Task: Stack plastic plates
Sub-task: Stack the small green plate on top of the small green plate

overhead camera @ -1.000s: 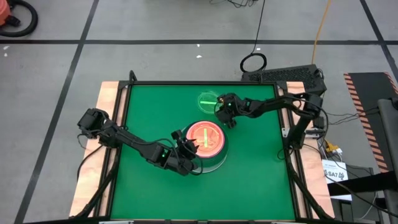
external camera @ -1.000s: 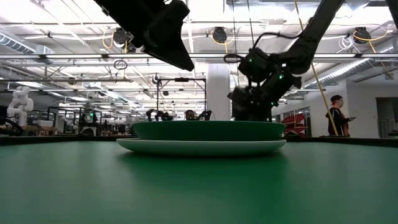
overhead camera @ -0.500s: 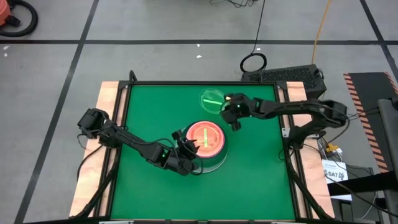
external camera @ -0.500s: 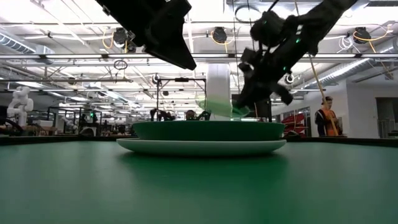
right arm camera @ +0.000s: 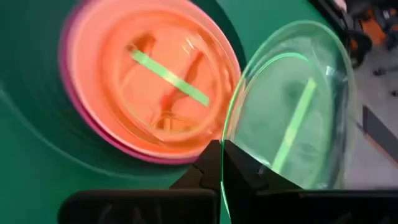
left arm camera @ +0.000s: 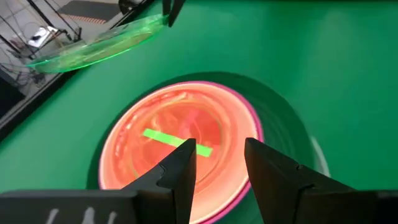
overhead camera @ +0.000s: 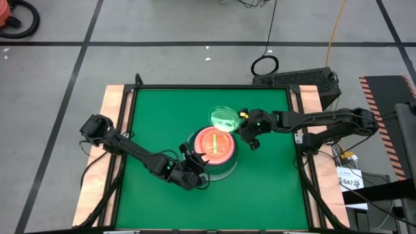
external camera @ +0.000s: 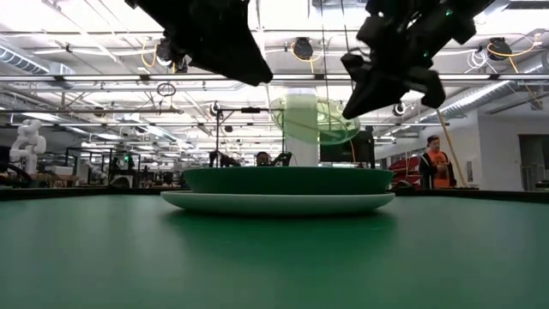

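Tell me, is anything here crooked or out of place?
Only the translucent green plate: the right end effector pinches its rim and holds it tilted in the air beside the stack, not lying flat. Nothing looks spilled or broken.

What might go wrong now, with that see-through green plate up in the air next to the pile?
The right gripper pinches the translucent green plate only by its rim, and the plate hangs tilted, so it could slip or swing.

The left gripper hovers open over the near edge of the stack; the incoming plate or arm could bump it.

Released at that tilt, the plate might land off-centre and slide off.
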